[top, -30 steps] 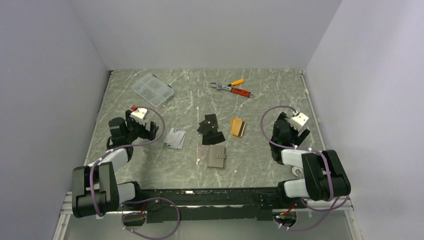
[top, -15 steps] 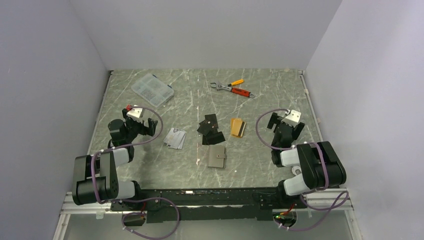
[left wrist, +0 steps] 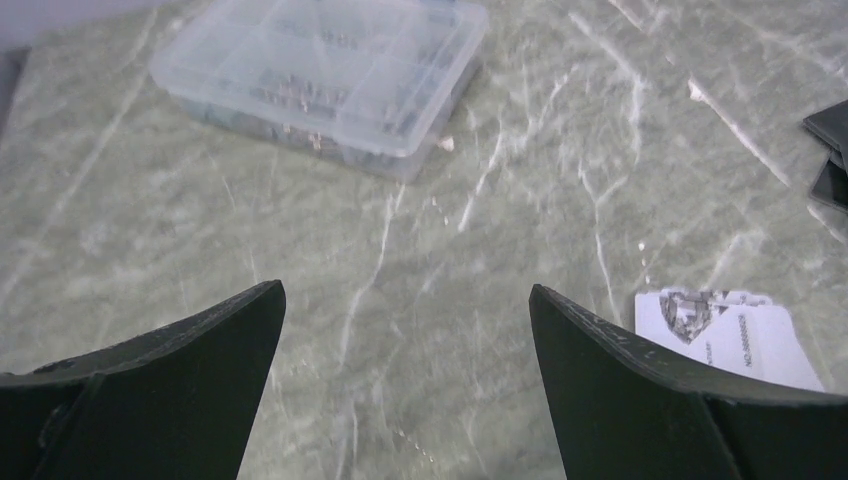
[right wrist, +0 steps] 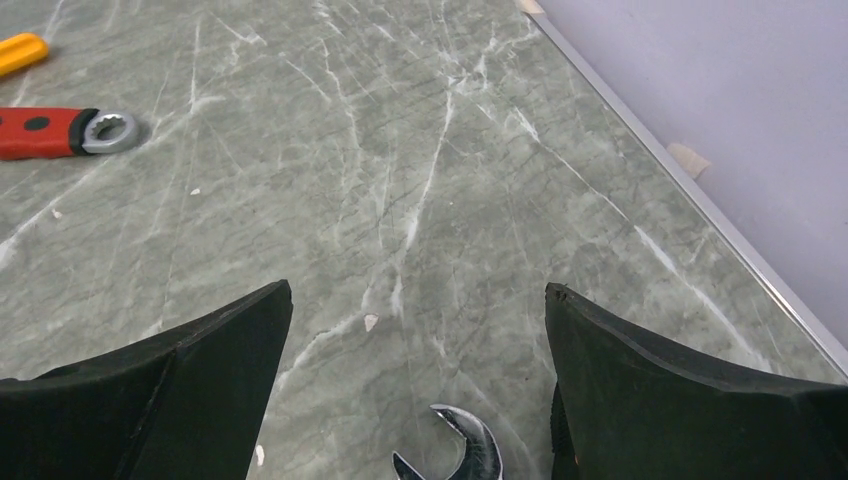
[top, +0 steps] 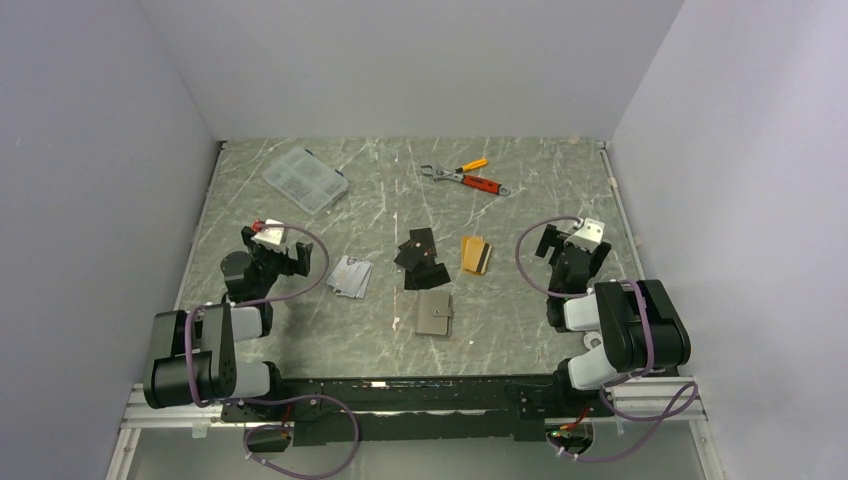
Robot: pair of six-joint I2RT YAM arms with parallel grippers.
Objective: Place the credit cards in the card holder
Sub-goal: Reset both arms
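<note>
left hand (left wrist: 405,300): released, fingers spread wide, nothing between them; low over the bare tabletop (top: 520,330), left side
right hand (right wrist: 418,300): released too, wide apart, holding nothing; right side, near the tabletop's edge strip
wallet (top: 434,313): closed, flat on the tabletop, front centre, between the two arms; seen from the top only, in neither wrist view
orange card (top: 475,254): behind the wallet, slightly right, apart from it; top view only
black cards (top: 420,258): loose overlapping pile just behind the wallet; left wrist catches only a dark corner at its right border
grey card (top: 350,275): left of the pile, nearest the left hand; left wrist shows print on it, partly behind the right finger
clear box (left wrist: 330,65): far left; left wrist shows small parts inside, top view too coarse for that
tools (top: 465,179): far centre, orange and red handles; right wrist shows the red one's ring end
spanner head (right wrist: 455,450): shiny open jaw under the right hand, right wrist only; cannot make it out from the top
</note>
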